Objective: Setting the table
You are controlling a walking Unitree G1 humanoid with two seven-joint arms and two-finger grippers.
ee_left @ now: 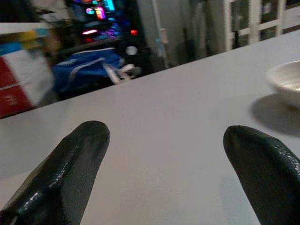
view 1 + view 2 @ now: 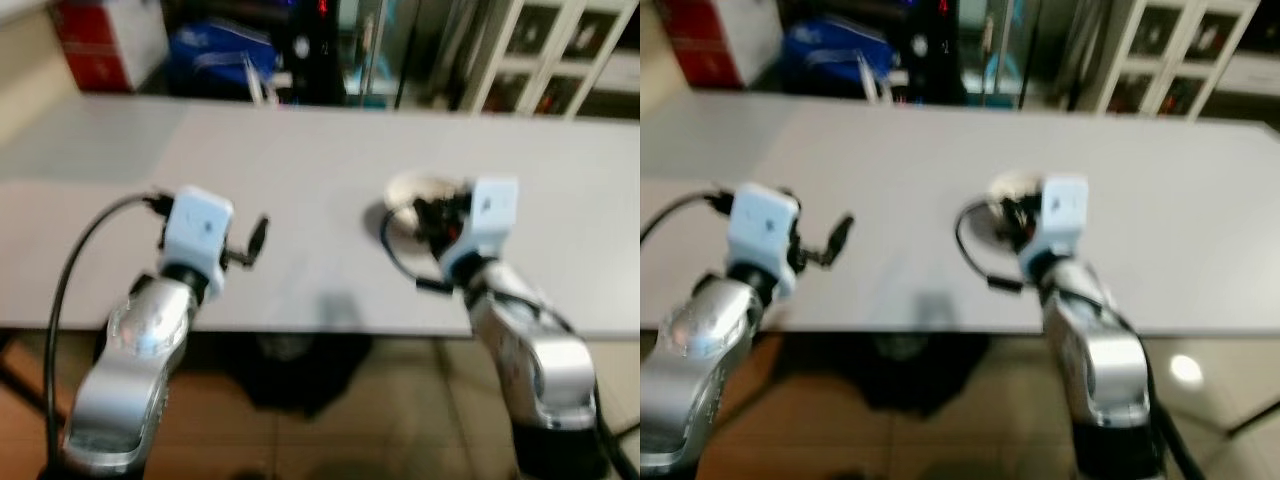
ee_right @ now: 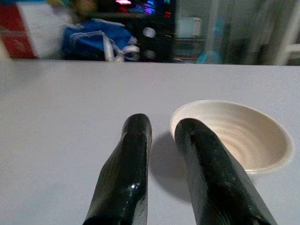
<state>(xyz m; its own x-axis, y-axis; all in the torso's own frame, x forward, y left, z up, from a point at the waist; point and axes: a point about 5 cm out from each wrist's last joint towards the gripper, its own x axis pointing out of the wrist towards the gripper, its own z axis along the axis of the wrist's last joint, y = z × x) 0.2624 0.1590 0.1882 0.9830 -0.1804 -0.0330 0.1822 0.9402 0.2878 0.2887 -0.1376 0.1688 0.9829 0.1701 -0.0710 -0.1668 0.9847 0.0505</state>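
Right end effector (image 3: 161, 136) at cream bowl's (image 3: 243, 140) rim on table (image 2: 330, 160).

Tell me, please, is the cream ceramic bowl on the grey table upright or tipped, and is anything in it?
Upright and empty: the cream ceramic bowl sits rim-up on the grey table, its ridged inside bare.

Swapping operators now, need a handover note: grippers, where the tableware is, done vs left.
Left gripper: open, holding nothing, low over the bare grey table.
Right gripper: fingers nearly together, nothing between them, tips at the near rim of the cream ribbed ceramic bowl; contact unclear.
The bowl stands upright on the table, before the right arm.
Done: bowl on the table.
Left: any other tableware; I see none on the table.
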